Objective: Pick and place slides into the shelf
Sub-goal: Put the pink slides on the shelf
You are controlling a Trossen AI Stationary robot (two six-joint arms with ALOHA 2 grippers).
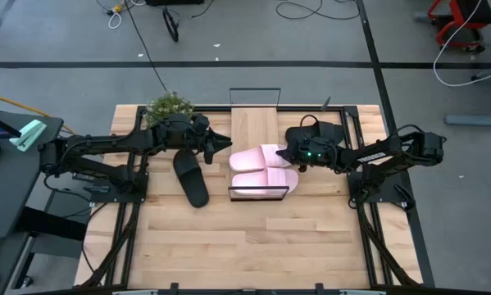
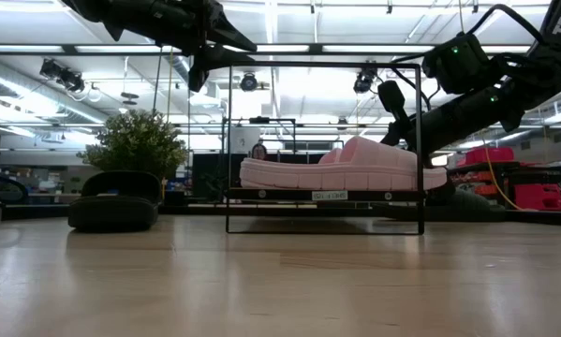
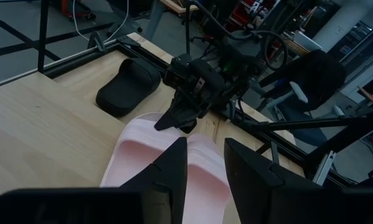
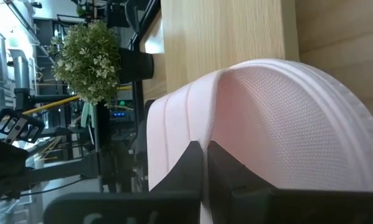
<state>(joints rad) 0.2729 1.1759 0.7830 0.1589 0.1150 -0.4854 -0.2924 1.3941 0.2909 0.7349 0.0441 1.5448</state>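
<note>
Two pink slides [image 1: 261,170] lie side by side on the shelf [image 1: 254,124], at its near end inside the wire frame. Right gripper [image 1: 284,153] is at the toe end of the far pink slide, fingers [image 4: 202,163] pressed together against the strap edge, gripping nothing that I can see. Left gripper [image 1: 225,142] hangs above the worktop [image 1: 245,242] just left of the shelf, fingers [image 3: 174,163] parted, empty. One black slide [image 1: 191,175] lies on the worktop left of the shelf; another black slide [image 3: 127,87] sits beyond the shelf on the right side. Plant [image 1: 169,106] at the far left corner.
</note>
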